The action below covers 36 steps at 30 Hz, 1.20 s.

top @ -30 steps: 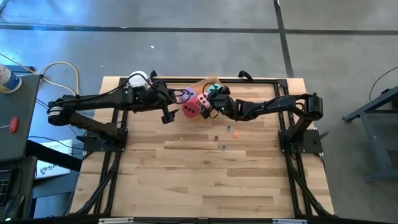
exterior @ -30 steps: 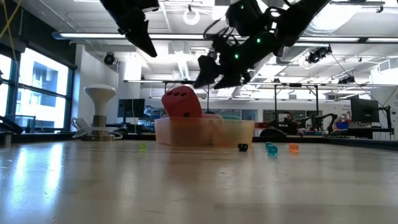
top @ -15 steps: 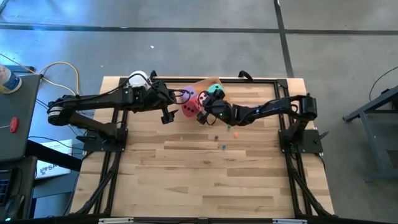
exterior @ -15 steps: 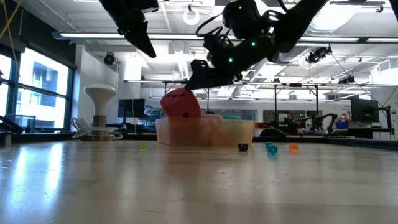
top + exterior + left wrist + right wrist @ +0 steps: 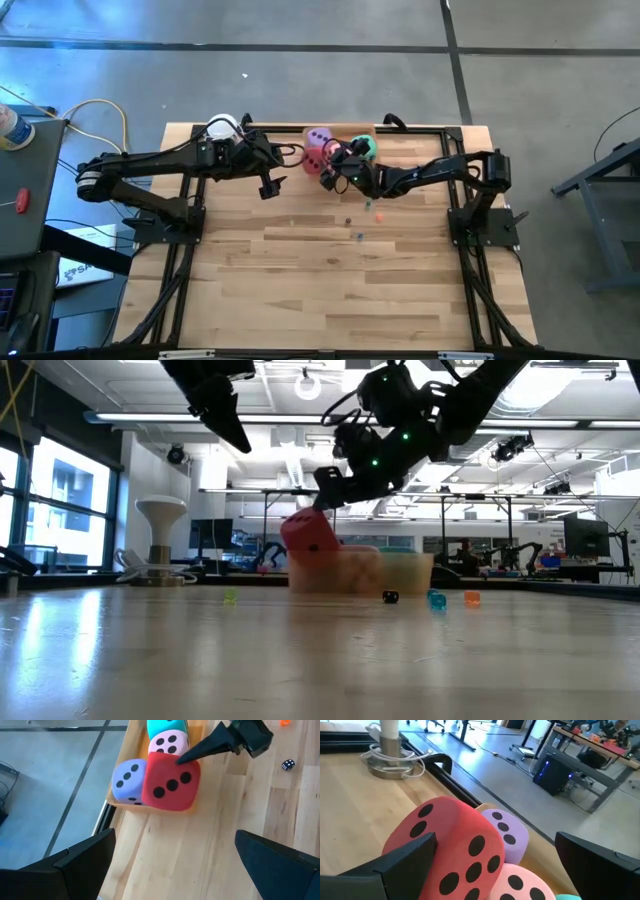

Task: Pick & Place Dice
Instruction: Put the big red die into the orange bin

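The wooden bench (image 5: 330, 280) carries both dark arms at its left and right sides, and the biggest change is the shallow tray (image 5: 116, 797) at the far edge: half a second ago it sat farther toward the left arm's side, and now it and its load lie shifted toward the right arm, in the high view and the low view alike. The left end effector (image 5: 268, 186) hangs released above the bench just beside the tray, fingers spread, in the same spot as a second ago. The right end effector (image 5: 331, 177) is also released, fingers wide, one fingertip (image 5: 197, 750) touching the top edge of the red die (image 5: 170, 782); it has stayed over the dice during the last second and grips nothing. The red die leans on the tray's near rim, half out, tilted where it stood more upright before, pressed against the purple die (image 5: 129, 781) and the pink die (image 5: 170, 742), with the teal die (image 5: 166, 726) behind them, all four packed in or on the tray. Small coloured beads (image 5: 436, 599) and a tiny black die (image 5: 287, 764) lie scattered on the bench nearby. Judging from this, the right arm has nudged the load rather than picked anything, so the red die is likely the next to be seated or grasped, and a further push could tip it off the rim
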Motion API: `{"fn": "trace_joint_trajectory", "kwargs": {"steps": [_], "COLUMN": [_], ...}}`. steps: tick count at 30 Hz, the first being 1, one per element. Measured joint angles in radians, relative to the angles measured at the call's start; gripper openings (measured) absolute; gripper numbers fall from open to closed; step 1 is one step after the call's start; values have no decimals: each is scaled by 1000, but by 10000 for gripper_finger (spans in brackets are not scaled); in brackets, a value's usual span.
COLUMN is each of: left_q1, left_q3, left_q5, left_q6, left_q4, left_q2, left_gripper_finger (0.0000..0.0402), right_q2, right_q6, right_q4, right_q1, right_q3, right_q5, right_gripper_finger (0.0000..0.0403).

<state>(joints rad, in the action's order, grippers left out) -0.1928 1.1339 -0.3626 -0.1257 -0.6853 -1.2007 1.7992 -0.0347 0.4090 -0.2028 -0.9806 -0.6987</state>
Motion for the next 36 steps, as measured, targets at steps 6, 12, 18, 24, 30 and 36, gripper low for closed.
{"fn": "trace_joint_trajectory", "kwargs": {"steps": [6, 12, 18, 24, 30, 36], "left_q1": [0, 0, 0, 0, 0, 0], "left_q3": [0, 0, 0, 0, 0, 0], "left_q5": [0, 1, 5, 5, 4, 7], "left_q6": [2, 3, 14, 14, 19, 27], "left_q4": [0, -3, -11, -13, -25, -47], "left_q2": [0, 0, 0, 0, 0, 0], "left_gripper_finger": [400, 400, 400, 400, 400, 400], "right_q2": [0, 1, 2, 2, 2, 1], "right_q6": [-43, -82, -148, -192, -195, -75], "right_q4": [-11, -12, -10, -8, -46, -142], "right_q1": [7, 21, 41, 53, 68, 68], "right_q3": [0, 2, 2, 2, 2, 0], "right_q5": [-101, -224, -355, -484, -535, -531], "right_gripper_finger": [400, 400, 400, 400, 400, 400]}}
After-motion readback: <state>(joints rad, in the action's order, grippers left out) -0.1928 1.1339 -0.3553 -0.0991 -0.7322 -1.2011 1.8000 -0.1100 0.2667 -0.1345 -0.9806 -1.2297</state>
